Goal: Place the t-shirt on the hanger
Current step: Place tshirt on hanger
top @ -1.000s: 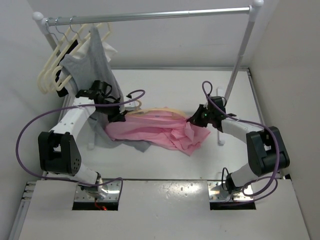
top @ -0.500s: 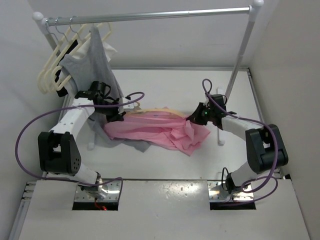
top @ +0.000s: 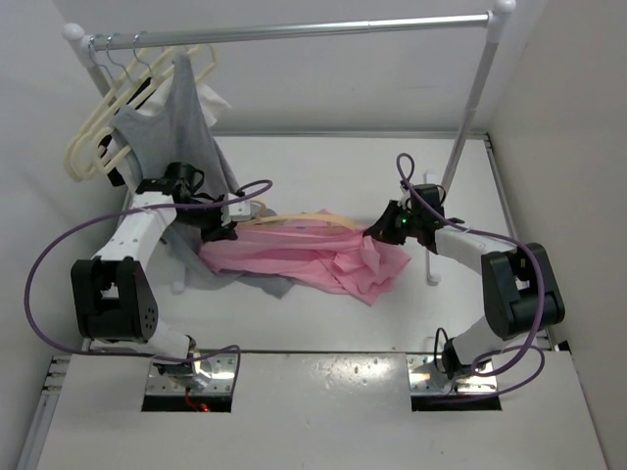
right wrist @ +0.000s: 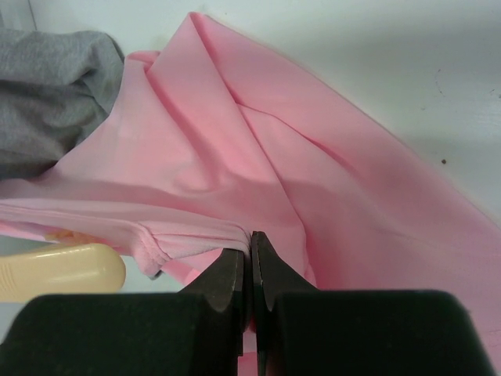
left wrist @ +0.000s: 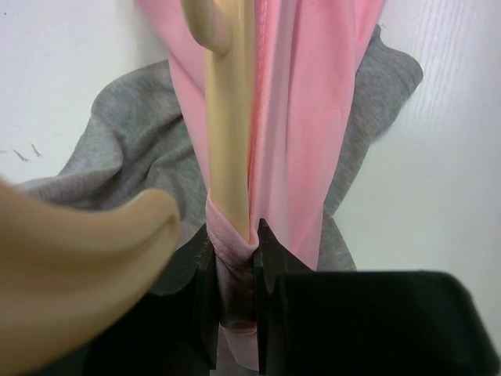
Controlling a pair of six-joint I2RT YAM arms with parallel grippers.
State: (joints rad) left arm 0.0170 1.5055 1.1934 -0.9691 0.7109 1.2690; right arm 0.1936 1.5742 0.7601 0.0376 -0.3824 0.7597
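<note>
White tabletop [top: 323, 323] beneath a clothes rail [top: 294, 31]. The pink t-shirt [top: 313, 259] lies crumpled mid-table between both arms, partly over a grey garment [top: 211, 274]. The left gripper [left wrist: 233, 235] is clamped on a pink fold beside the hanger [left wrist: 228, 157] (peach-tan, lying along the shirt's far edge). The right gripper [right wrist: 250, 243] is clenched on the opposite hem.

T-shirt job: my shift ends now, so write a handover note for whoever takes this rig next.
Left gripper: jaws shut on t-shirt fabric bunched at the hanger arm.
Right gripper: jaws shut on a t-shirt edge.
Where: t-shirt lies crumpled on the table between the grippers, partly over a grey garment; hanger is partly covered by it.
Done: both grips made.
Left: seat the shoulders on the hanger; how far in it sits is hidden.
</note>
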